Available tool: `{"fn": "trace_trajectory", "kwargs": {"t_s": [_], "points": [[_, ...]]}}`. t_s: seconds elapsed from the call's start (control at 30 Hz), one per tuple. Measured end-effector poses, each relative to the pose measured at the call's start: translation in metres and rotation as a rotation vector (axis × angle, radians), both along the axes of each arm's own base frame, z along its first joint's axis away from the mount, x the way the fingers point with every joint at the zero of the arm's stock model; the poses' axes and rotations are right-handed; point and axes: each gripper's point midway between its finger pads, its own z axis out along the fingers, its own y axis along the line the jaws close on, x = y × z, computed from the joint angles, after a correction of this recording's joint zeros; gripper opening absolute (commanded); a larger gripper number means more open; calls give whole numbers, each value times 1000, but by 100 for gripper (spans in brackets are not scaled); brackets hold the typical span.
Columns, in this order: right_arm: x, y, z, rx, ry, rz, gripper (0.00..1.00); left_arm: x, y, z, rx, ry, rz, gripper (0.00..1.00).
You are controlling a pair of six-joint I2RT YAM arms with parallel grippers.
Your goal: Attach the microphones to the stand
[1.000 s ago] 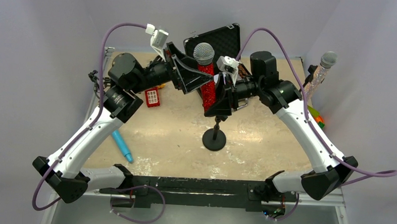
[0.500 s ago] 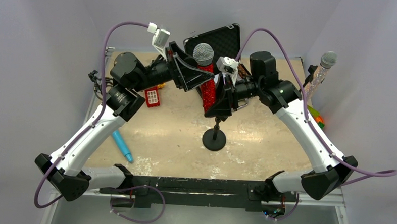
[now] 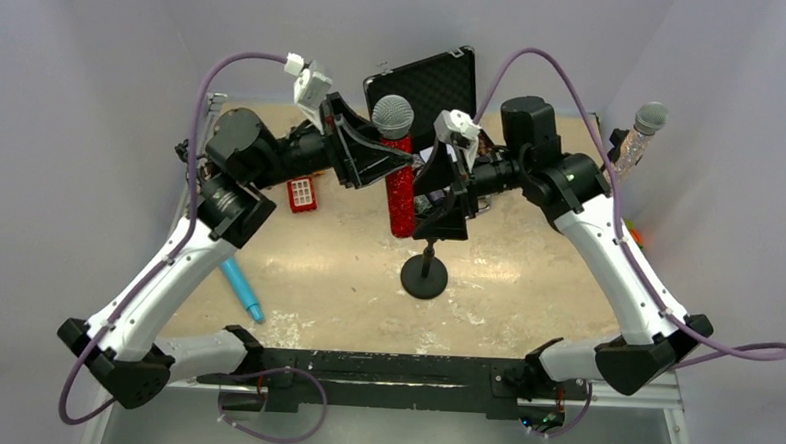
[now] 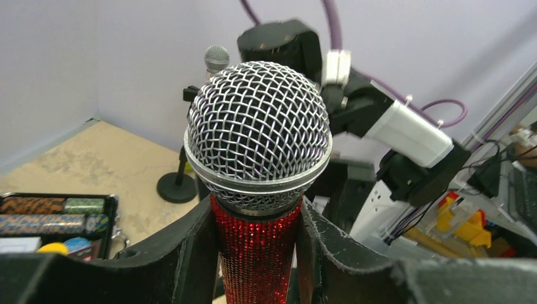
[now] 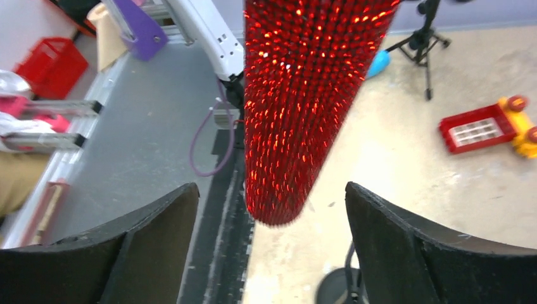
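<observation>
The red glitter microphone (image 3: 401, 187) stands upright in the air, grey mesh head (image 4: 258, 136) on top. My left gripper (image 3: 384, 154) is shut on its red body just under the head, one finger (image 4: 190, 253) on each side. My right gripper (image 3: 440, 199) is open around the lower end (image 5: 278, 209), with both fingers (image 5: 405, 240) well apart from it. The small black stand (image 3: 425, 275) is just below, to the right of the microphone's tail. A silver glitter microphone (image 3: 641, 128) sits on another stand at the far right. The light-blue microphone (image 3: 241, 288) lies at the left.
A red toy truck (image 3: 301, 193) lies left of centre. An open black case (image 3: 430, 76) leans at the back wall. Small colourful toys (image 3: 629, 232) sit by the right edge. A little tripod (image 5: 421, 44) stands on the table.
My right gripper has opened and let go of the red microphone. My left gripper has closed on it under the head. The microphone has shifted a little to the left.
</observation>
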Motion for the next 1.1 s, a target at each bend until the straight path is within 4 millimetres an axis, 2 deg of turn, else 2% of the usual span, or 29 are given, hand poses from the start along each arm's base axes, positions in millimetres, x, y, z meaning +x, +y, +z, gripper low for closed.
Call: {"fn": "trace_trajectory", "kwargs": {"t_s": [0.07,0.17,0.27,0.37,0.47,0.57,0.63,0.7,0.87,1.1], "points": [[1,-5,10,5,-70,-9,95,-8,10,0,22,-27,18,0],[4,-19,29,10,-205,-41,99,-30,32,4,59,-96,48,0],[1,-40,35,7,-349,-67,99,-53,52,6,94,-180,63,0],[-6,-56,20,-9,-503,-62,99,-70,63,-6,161,-261,57,0],[-10,-67,-18,-48,-547,-57,99,-78,70,-32,240,-327,38,0],[-4,-71,-51,-76,-539,-68,99,-74,67,-60,309,-338,13,0],[10,-71,-69,-96,-523,-88,99,-66,62,-82,361,-330,-6,0],[23,-70,-79,-104,-514,-108,99,-61,59,-92,384,-323,-16,0],[43,-63,-85,-77,-515,-140,98,-43,47,-119,437,-292,-37,0],[52,-55,-88,-40,-485,-139,94,-24,33,-122,432,-317,-40,0]]}}
